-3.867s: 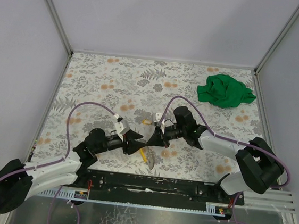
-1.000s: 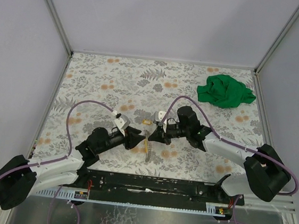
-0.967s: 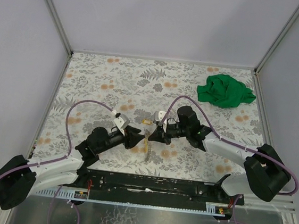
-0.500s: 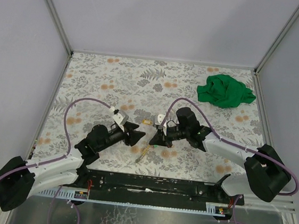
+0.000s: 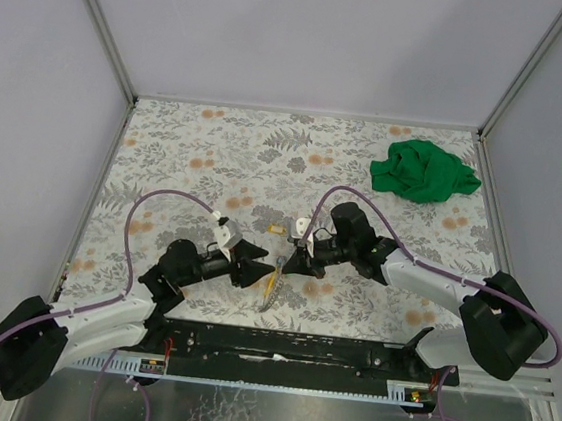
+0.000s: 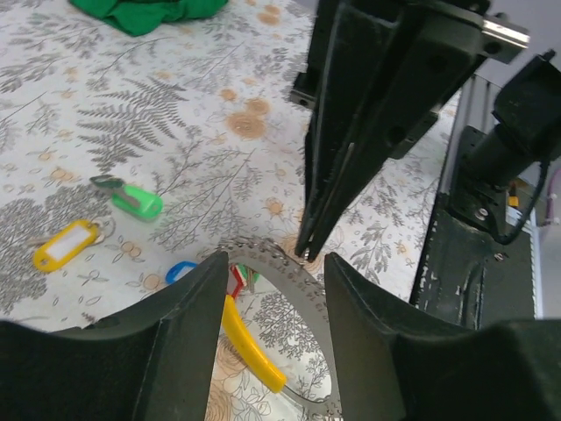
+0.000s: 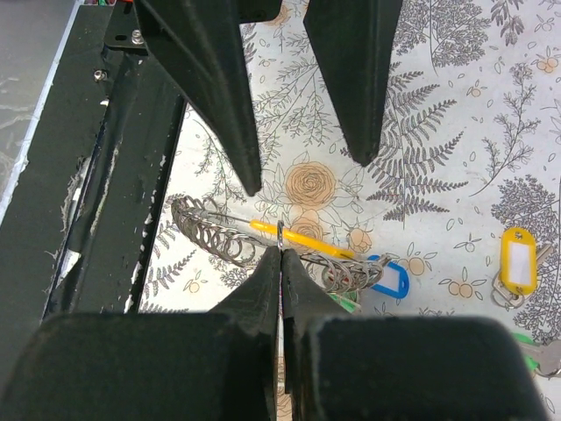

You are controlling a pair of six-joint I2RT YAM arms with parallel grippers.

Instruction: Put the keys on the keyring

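Note:
The keyring (image 6: pixel 289 279) is a silvery metal loop carrying yellow (image 6: pixel 250 340), blue (image 6: pixel 180 270) and red tags, and it hangs just over the table. My right gripper (image 7: pixel 280 253) is shut on the keyring's (image 7: pixel 210 232) thin edge. My left gripper (image 6: pixel 273 263) is open, its fingers standing just short of the loop without touching it. Two keys lie loose on the cloth beyond: one with a yellow tag (image 6: pixel 66 244) and one with a green tag (image 6: pixel 131 200). In the top view both grippers meet at the keyring (image 5: pixel 271 282) near the table's front middle.
A crumpled green cloth (image 5: pixel 424 170) lies at the back right. The black base rail (image 5: pixel 287 347) runs along the near edge, just in front of the grippers. Grey walls close in the table on three sides.
The left jaws have stayed open, and that gripper drew back a little and then returned beside the loop. The right gripper has kept its pinch on the keyring.

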